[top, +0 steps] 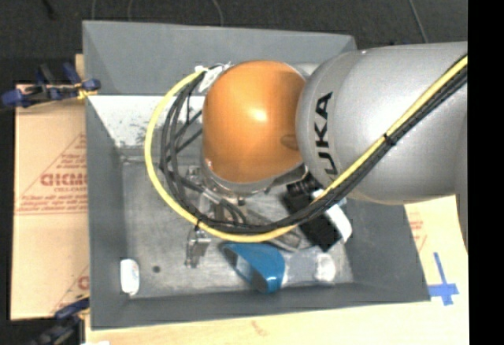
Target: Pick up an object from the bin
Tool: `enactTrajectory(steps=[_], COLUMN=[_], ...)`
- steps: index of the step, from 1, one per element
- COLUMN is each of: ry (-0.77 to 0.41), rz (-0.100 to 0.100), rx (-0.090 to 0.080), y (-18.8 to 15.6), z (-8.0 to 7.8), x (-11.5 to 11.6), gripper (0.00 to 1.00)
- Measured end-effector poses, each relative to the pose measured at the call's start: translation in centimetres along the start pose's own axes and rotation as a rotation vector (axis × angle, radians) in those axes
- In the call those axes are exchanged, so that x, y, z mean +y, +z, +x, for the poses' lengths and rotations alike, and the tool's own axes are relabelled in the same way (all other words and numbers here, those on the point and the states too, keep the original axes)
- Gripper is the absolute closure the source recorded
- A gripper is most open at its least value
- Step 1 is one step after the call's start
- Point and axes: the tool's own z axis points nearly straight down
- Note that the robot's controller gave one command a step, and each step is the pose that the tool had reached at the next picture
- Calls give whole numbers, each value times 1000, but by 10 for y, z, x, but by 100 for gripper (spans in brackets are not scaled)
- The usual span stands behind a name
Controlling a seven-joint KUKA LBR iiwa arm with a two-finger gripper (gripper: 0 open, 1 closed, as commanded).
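**Gripper low over bare floor, blue item just beside it**

Position: the arm enters from the view's right. Its orange cover (250,121) and looped cables (160,166) stand over the middle of the bin (102,209). The gripper (195,247) hangs below them, low over bare metal in the near half of the floor.

State of gripper: it cannot be told whether it is wide or narrow, as the wrist and cables mask most of it. Nothing is seen held in it.

Nearest item: a blue item (257,265) lies flat just beside the gripper, toward the view's right and slightly nearer the front wall. Its long axis runs roughly along that wall, dipping toward the wall at its right end. Its left end is the end nearest the gripper.

Other contents: a clear wrapped piece with a white end (323,266) touches or nearly touches the blue item's far end. A small white cylinder (128,275) sits well apart in the near left corner.

Assessment: no pick is made yet. The blue item is the likely candidate, needing a short shift toward the view's right and a closing line across its short width.

Clearances: open floor lies to the left and behind the gripper. The front wall is near the blue item, and its neighbour crowds its right end
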Motion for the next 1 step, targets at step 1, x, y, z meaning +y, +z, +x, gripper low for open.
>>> enactTrajectory(steps=[1], ry=[-40], rz=[1], rx=[-2], y=[39], z=[-25], x=[-70], gripper=[0])
